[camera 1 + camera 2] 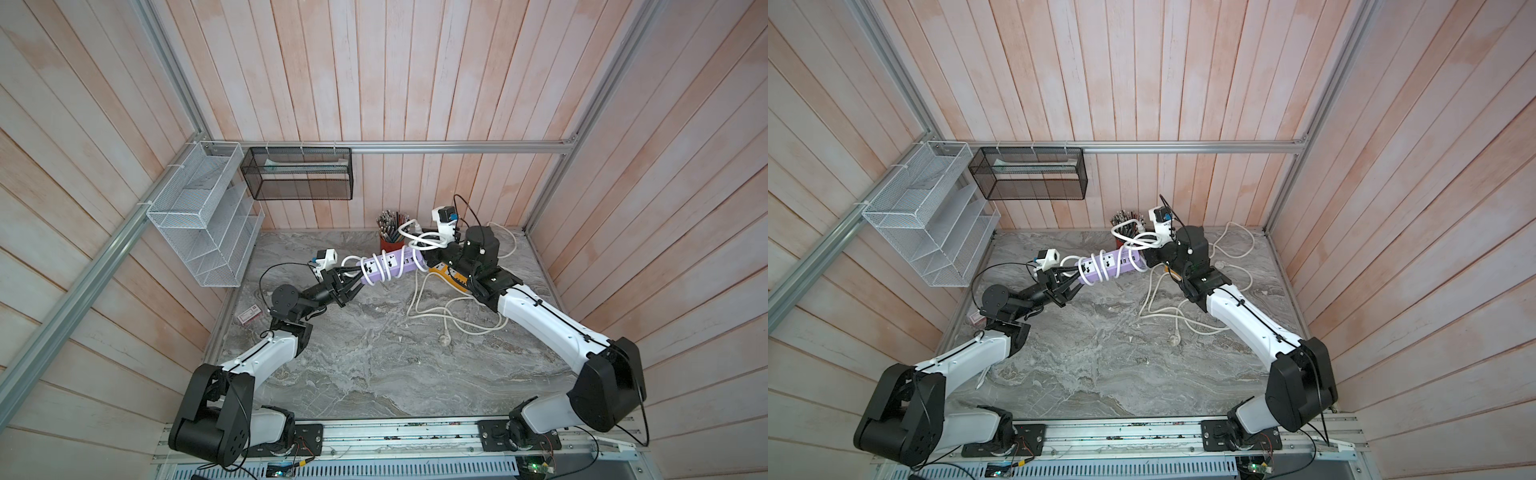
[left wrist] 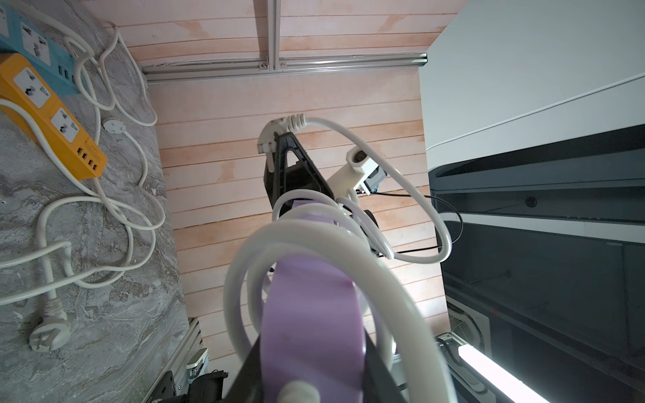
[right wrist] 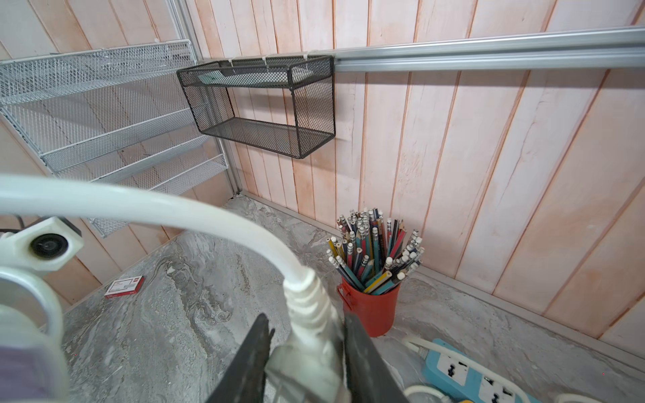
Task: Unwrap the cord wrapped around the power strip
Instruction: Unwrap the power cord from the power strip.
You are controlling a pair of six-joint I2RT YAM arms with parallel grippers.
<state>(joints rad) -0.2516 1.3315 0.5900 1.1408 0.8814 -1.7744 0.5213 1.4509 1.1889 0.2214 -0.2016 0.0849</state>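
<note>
Both top views look steeply down over my whole desk (image 1: pixel 374 365). My left wrist camera (image 3: pixel 49 246) and right wrist camera (image 2: pixel 359 163) sit close, facing each other.

No legible text anywhere, label on small red box (image 3: pixel 124 286) too blurred

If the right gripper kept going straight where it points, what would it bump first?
Probably the wooden back wall, low by the table. But the right gripper points right past the pencils in the red cup, so it might brush them first; depth is hard to judge.
</note>
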